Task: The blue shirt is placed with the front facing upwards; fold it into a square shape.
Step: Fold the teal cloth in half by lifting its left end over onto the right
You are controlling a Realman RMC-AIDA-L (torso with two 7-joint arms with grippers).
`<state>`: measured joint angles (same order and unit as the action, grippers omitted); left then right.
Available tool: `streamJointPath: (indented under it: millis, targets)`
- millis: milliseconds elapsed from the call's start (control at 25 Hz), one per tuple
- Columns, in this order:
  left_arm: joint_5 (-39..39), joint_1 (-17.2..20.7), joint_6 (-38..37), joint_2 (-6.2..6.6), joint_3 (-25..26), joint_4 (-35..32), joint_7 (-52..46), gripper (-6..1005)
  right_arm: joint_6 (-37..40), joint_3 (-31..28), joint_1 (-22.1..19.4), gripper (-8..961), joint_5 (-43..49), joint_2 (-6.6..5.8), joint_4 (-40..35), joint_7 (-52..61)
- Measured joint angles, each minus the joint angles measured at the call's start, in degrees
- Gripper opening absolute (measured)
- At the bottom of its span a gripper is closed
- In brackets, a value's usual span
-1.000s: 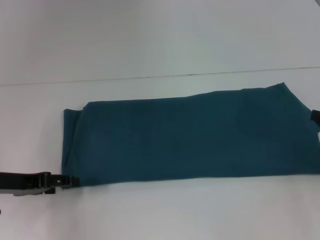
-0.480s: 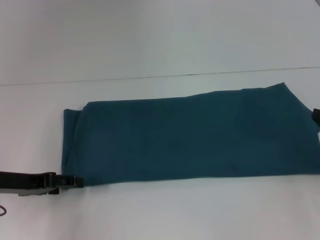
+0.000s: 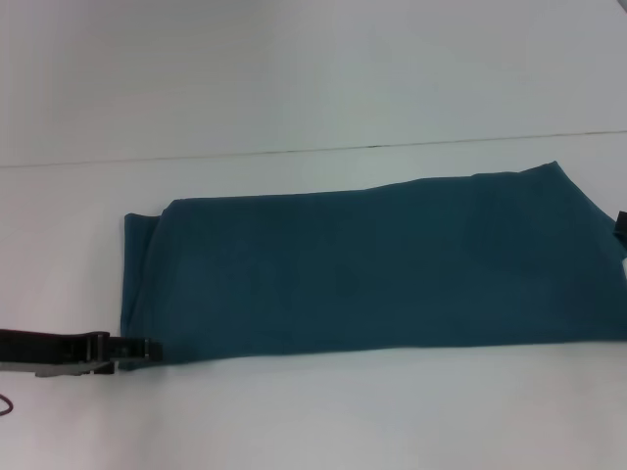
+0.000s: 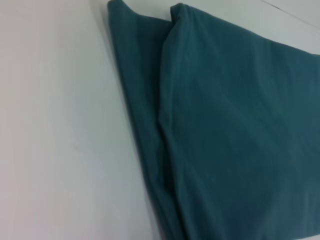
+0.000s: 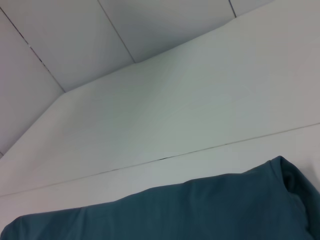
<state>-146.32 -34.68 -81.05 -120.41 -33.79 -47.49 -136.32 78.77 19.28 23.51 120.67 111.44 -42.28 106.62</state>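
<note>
The blue shirt [image 3: 362, 264] lies on the white table as a long teal strip running left to right, plain side up, with no lettering showing. Its left end shows layered folds [image 4: 165, 115]. My left gripper [image 3: 137, 350] sits low at the shirt's near left corner, touching its edge. Only a dark sliver of my right gripper [image 3: 620, 223] shows at the shirt's right end, at the edge of the head view. The right wrist view shows the shirt's far edge [image 5: 200, 210] with a folded corner.
The white table [image 3: 313, 421] extends in front of and behind the shirt. A thin dark seam [image 3: 323, 150] runs across the surface behind it. Pale wall panels [image 5: 75, 40] rise beyond the table.
My left gripper has crept slightly rightwards and a little farther in at the shirt's near left corner. The shirt itself has not shifted.
</note>
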Motion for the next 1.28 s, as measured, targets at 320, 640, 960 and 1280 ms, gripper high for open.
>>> streamJointPath:
  millis: [320, 640, 960, 1280]
  targets:
    - [-0.17, -1.23, 1.20, 0.00, -0.16, 1.06, 0.00, 892, 0.07, 0.01, -0.04, 917, 0.00, -0.10, 0.00, 0.24]
    - [-1.48, -1.30, 1.43, 0.00, -0.24, 1.07, -1.00, 891, 0.09, -0.06, -0.04, 915, 0.00, -0.26, 0.00, 0.26]
    - [-2.05, -2.20, 1.44, 0.00, -0.90, 1.46, -1.55, 891, 0.07, -0.56, -0.04, 911, 0.00, -0.36, 0.00, 0.26]
    - [-1.72, -3.01, 2.14, -0.39, -2.23, 1.70, -1.55, 892, 0.16, -1.16, -0.11, 906, 0.01, -0.35, 0.00, 0.20]
